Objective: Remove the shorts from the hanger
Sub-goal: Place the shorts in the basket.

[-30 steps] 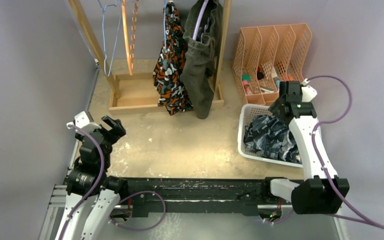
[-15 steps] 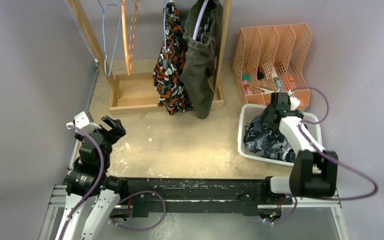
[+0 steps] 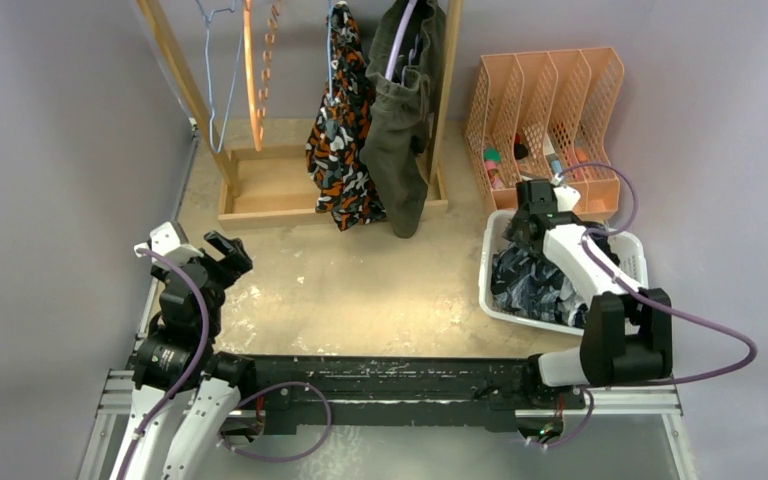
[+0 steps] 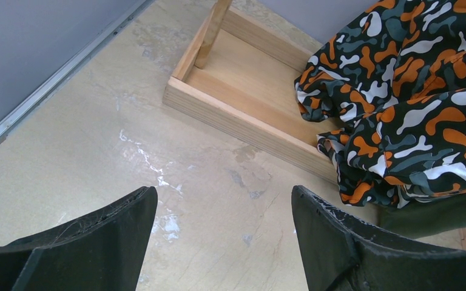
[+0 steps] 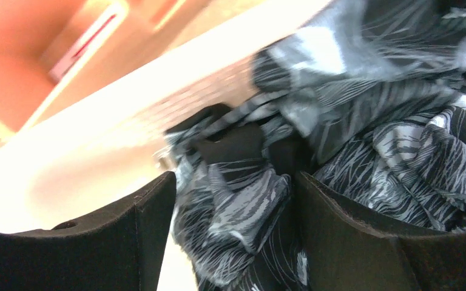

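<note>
Two pairs hang at twelve o'clock on the wooden rack point(image 3: 270, 185), the camo shorts point(image 3: 340, 165) and the olive shorts point(image 3: 400, 150); they look light, soft and limp, so I would grip the waistband near the hanger; the navy shorts point(image 3: 530, 282) lie in the basket point(image 3: 485, 270) at three o'clock; the right gripper point(image 3: 522, 225) above them and the left gripper point(image 3: 222, 255) at eight o'clock both stand apart, empty.

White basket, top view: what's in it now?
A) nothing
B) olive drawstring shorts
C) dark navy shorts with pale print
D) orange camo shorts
C: the dark navy shorts with pale print lie bunched inside the white basket, while the camo pair and the olive pair hang on the wooden rack.
</note>
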Tool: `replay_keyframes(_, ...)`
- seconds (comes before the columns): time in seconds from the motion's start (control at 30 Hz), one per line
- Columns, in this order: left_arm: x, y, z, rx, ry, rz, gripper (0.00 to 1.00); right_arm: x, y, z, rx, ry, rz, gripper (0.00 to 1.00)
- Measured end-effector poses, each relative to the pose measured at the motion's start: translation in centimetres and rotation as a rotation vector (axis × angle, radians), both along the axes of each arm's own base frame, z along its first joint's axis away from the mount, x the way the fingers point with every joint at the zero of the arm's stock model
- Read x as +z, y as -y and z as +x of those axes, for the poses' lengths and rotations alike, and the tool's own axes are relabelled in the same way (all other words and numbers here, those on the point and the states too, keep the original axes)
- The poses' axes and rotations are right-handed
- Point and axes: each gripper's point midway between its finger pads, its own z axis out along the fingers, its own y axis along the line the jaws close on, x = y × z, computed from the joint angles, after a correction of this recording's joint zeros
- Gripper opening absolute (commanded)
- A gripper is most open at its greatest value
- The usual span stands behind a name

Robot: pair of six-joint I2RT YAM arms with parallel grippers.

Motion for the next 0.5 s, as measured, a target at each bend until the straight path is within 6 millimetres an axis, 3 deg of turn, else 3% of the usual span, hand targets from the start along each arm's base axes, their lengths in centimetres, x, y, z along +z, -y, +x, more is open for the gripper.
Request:
replay_keyframes(0.23,0.0,0.0,0.0,0.000,0.000,0.000,0.80,2.1,-5.3,1.4,0.240,0.089,0.067,0.73)
replay_keyframes(0.43,0.0,0.0,0.0,0.001,0.000,0.000,0.80,-0.7,-7.8,1.5,0.343,0.043,0.134,0.72)
replay_keyframes(0.5,0.0,0.0,0.0,0.001,0.000,0.000,0.80,-1.7,-9.6,1.5,0.407,0.018,0.150,0.72)
